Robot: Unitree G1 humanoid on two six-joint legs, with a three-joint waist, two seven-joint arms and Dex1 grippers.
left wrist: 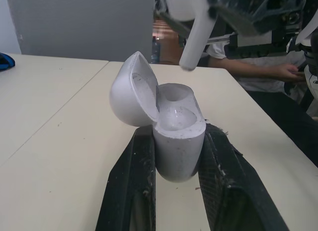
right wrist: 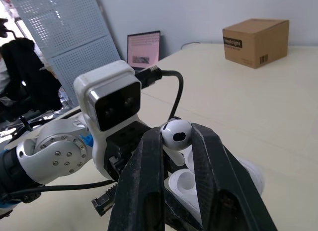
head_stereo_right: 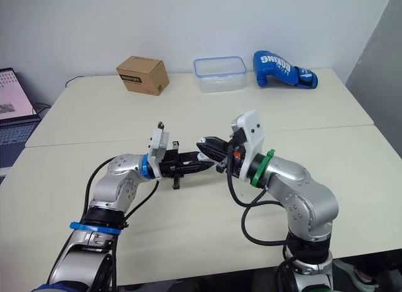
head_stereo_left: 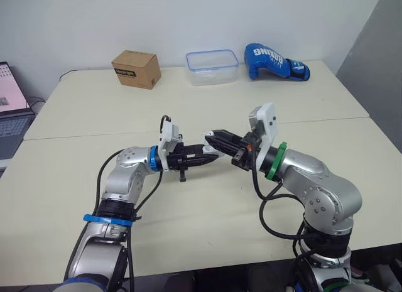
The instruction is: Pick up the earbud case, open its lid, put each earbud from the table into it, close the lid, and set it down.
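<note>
The left gripper (head_stereo_left: 202,157) is clamped on the glossy white earbud case (left wrist: 175,136), its two black fingers pressing the case's rounded sides. The hinged lid (left wrist: 131,92) stands open to one side, and both wells inside look empty. The right gripper (head_stereo_left: 218,141) is pinched on the round head of a white stemmed earbud (right wrist: 176,134), stem pointing down just above the case's mouth. Both are held in the air over the middle of the pale beige table (head_stereo_left: 207,216).

The likeliest failure is a missed well: the stem is not yet lined up with either socket, and if it meets the rim instead, the push could twist the smooth case between the left fingers or lever it out of them. The hold on the earbud is also slight. It is a pinch on a curved, slick head, so any side load on contact may swivel the bud or squirt it free, and it would then drop to the table and roll. The right fingers are wide beside so small an opening and could knock the lid partly shut. Letting go before the bud is seated would leave it perched on the rim — ready to fall when the lid closes.
</note>
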